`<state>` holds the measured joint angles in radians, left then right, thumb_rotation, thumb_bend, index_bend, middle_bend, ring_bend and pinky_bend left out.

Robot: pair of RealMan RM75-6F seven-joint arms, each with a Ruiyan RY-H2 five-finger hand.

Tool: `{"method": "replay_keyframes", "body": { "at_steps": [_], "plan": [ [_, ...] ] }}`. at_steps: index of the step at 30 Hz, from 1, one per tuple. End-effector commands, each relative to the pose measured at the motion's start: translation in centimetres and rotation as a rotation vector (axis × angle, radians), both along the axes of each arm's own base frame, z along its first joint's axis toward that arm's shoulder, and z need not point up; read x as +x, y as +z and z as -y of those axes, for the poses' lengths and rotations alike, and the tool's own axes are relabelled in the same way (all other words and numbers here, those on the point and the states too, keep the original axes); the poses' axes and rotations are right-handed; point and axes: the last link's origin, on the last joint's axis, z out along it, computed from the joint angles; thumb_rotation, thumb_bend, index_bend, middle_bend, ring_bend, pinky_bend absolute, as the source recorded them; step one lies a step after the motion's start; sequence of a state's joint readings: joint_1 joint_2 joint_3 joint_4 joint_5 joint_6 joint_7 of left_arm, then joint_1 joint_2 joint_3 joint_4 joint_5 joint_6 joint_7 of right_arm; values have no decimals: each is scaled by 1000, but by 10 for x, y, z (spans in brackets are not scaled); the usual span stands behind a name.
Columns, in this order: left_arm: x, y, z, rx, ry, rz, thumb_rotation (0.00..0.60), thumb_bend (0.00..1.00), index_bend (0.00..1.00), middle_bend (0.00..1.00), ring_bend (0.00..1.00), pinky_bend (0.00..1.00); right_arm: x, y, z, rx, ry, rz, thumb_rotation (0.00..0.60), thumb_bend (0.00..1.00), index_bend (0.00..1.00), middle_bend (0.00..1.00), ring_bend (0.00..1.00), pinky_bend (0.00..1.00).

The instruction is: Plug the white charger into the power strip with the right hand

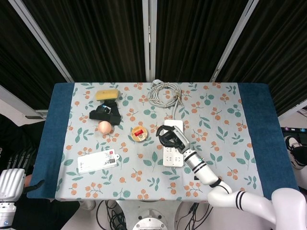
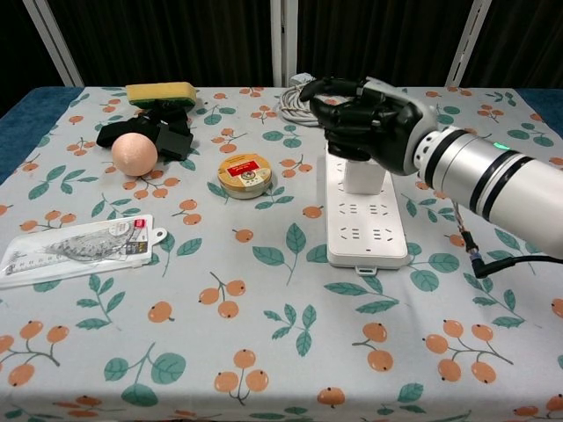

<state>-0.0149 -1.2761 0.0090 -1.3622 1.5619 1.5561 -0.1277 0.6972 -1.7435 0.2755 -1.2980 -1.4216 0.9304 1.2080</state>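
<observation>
The white power strip (image 2: 365, 236) (image 1: 172, 157) lies lengthwise on the flowered cloth, right of centre. The white charger (image 2: 361, 177) stands upright on the strip's far half. Whether its pins are fully in, I cannot tell. My right hand (image 2: 369, 123) (image 1: 171, 137) curls over the charger from above without gripping its top, which it hides. In the head view the charger is hidden under the hand. My left hand (image 1: 11, 181) hangs off the table at the lower left, fingers stretched out and nothing in it.
A coiled grey cable (image 2: 302, 95) lies just behind the strip. Left of the strip are a round tin (image 2: 245, 174), a peach ball (image 2: 134, 153), a black object (image 2: 149, 132), a yellow sponge (image 2: 162, 92) and a flat packaged item (image 2: 79, 242).
</observation>
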Motion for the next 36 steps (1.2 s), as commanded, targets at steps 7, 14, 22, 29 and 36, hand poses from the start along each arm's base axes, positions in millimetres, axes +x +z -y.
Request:
{"method": "replay_keyframes", "body": {
  "at_steps": [7, 14, 22, 29, 36],
  "plan": [
    [3, 1, -2, 2, -5, -5, 600, 93, 19, 11, 0, 0, -38, 73, -9, -329, 159, -346, 600, 729, 910, 928, 880, 796],
    [4, 2, -5, 9, 5, -21, 600, 92, 19, 11, 0, 0, -94, 131, -39, -525, 267, -974, 600, 312, 374, 478, 337, 160],
    [8, 5, -9, 37, 9, -59, 600, 92, 19, 9, 0, 0, -143, 177, -92, -526, 154, -1417, 600, 205, 0, 27, 0, 0],
    [12, 5, -8, 40, 4, -59, 600, 91, 19, 8, 0, 0, -164, 193, -141, -580, 34, -1452, 600, 215, 0, 0, 0, 0],
    [12, 5, -6, 42, 6, -60, 600, 92, 19, 8, 0, 0, -167, 198, -170, -625, 3, -1445, 600, 223, 0, 12, 0, 0]
  ]
}}
